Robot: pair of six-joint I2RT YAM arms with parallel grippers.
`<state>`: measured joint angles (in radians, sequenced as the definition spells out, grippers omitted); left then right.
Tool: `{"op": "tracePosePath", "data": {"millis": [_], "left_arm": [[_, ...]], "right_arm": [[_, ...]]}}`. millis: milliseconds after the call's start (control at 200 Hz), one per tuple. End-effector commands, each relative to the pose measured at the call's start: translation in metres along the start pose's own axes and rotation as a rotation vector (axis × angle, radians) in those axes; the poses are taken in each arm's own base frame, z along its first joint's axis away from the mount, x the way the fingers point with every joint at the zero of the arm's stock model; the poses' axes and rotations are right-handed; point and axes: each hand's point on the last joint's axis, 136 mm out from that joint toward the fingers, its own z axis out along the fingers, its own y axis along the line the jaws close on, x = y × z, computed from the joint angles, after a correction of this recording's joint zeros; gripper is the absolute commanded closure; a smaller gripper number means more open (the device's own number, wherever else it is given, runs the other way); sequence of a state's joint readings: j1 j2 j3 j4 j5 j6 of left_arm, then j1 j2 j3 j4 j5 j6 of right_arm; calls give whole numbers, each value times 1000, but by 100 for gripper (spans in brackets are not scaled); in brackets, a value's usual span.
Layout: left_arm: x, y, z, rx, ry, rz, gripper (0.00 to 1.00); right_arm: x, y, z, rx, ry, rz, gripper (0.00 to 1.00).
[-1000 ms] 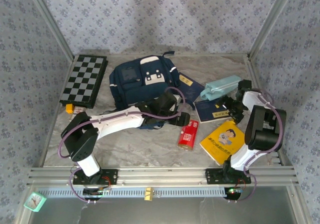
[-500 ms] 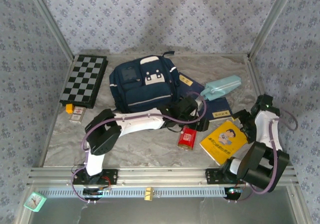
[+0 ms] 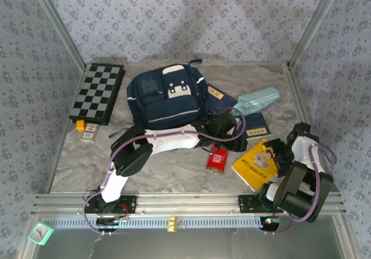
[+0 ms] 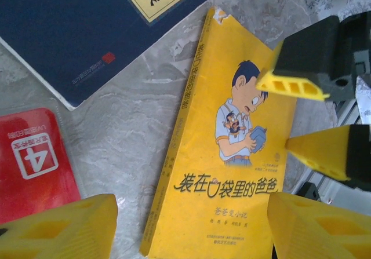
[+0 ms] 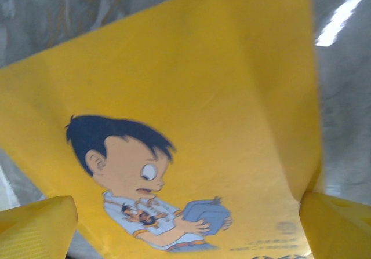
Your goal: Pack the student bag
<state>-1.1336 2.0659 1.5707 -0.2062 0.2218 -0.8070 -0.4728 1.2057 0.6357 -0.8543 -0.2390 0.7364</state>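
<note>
I am bringing both arms onto the yellow storybook (image 4: 232, 154): left fingers (image 4: 64, 227) hovering wide above it, right fingers (image 5: 35, 224) wide at its edge, having left the pencil case (image 3: 258, 101). The student bag (image 3: 165, 99) is lying at the worktop's (image 3: 174, 172) back.

student bag (image 3: 165, 99): matt navy cloth. yellow book (image 4: 226, 154) nr bag: glossy paper cvr. desk (image 3: 174, 175): smooth, marble-look.

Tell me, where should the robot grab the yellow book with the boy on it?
Probably the page edge opposite the spine, coming from the right. The yellow book lies flat and thin on the table, so only an edge can be pinched, and the open right gripper sits by that edge.
</note>
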Motion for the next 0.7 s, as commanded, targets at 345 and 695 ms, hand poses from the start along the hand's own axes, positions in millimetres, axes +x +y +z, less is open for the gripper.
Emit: {"op": "tracePosePath", "data": {"millis": [345, 695], "left_arm": [[12, 15, 31, -41, 62, -31, 43], [18, 0, 46, -11, 65, -58, 50]], "right_arm": [[21, 7, -17, -21, 71, -98, 0], [7, -30, -2, 67, -24, 41, 0]]}}
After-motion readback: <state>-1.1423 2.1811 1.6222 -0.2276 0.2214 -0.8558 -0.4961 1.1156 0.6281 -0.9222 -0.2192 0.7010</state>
